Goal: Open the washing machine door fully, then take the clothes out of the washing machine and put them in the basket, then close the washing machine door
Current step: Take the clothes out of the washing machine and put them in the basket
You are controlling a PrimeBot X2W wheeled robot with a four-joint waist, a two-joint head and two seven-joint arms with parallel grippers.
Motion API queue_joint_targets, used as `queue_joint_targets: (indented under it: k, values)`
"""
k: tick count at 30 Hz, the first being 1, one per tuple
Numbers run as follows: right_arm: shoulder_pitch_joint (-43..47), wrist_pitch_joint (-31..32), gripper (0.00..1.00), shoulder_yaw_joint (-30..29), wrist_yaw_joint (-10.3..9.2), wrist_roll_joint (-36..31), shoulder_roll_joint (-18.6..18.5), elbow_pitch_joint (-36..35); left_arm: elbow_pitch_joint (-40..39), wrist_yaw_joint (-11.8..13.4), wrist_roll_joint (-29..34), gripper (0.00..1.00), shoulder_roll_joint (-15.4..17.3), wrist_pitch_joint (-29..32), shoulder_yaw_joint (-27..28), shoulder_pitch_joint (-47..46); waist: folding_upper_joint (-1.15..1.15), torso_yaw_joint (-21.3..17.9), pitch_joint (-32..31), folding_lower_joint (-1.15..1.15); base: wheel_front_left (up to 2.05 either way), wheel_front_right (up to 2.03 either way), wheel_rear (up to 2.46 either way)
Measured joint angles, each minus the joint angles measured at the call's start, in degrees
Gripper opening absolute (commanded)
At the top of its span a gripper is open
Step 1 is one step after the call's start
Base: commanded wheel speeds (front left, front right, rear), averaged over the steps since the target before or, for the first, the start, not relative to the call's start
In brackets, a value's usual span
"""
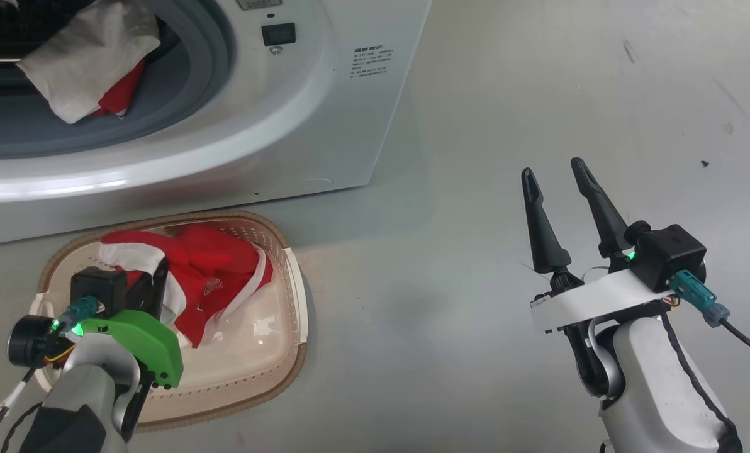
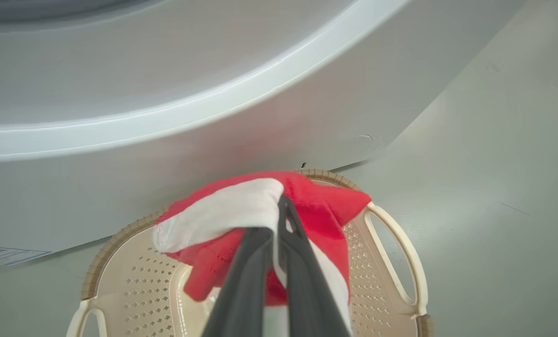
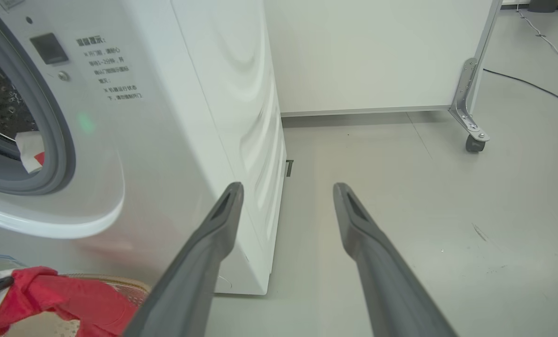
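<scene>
The washing machine (image 1: 324,126) stands at the upper left with its drum mouth uncovered; its door is out of view. White and red clothes (image 1: 85,63) hang over the grey seal. On the floor below it, the cream basket (image 1: 296,296) holds a red garment with white trim (image 1: 218,264). My left gripper (image 2: 281,206) is shut on that garment's white and red fabric (image 2: 326,206), just above the basket (image 2: 377,262). My right gripper (image 1: 552,170) hovers open over bare floor to the right, holding nothing.
The machine's right side (image 3: 241,117) is well to the left of my right gripper. Behind stands a white panel on a caster (image 3: 472,142), and a cable (image 3: 532,84) lies on the floor at the far right. Grey floor stretches to the basket's right.
</scene>
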Motion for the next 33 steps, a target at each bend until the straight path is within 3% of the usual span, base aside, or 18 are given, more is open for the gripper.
queue_joint_targets:
  k: [32, 33]
  values:
    - [-1.33, 0.00, 1.00, -1.42, -0.10, -1.77, 0.00, 0.36, 18.08, 0.00, 0.54, 0.00, -1.78, -2.59, -1.52, -5.00, 0.00, 0.96, 3.20, 0.00, 0.00, 0.00, 0.00]
    - [-1.43, 0.00, 1.00, -1.42, -0.10, -1.79, 0.00, 0.43, 18.58, 0.00, 0.42, 0.18, -1.96, -2.54, -1.51, -5.22, 0.00, 0.98, 3.13, 0.00, 0.00, 0.00, 0.00]
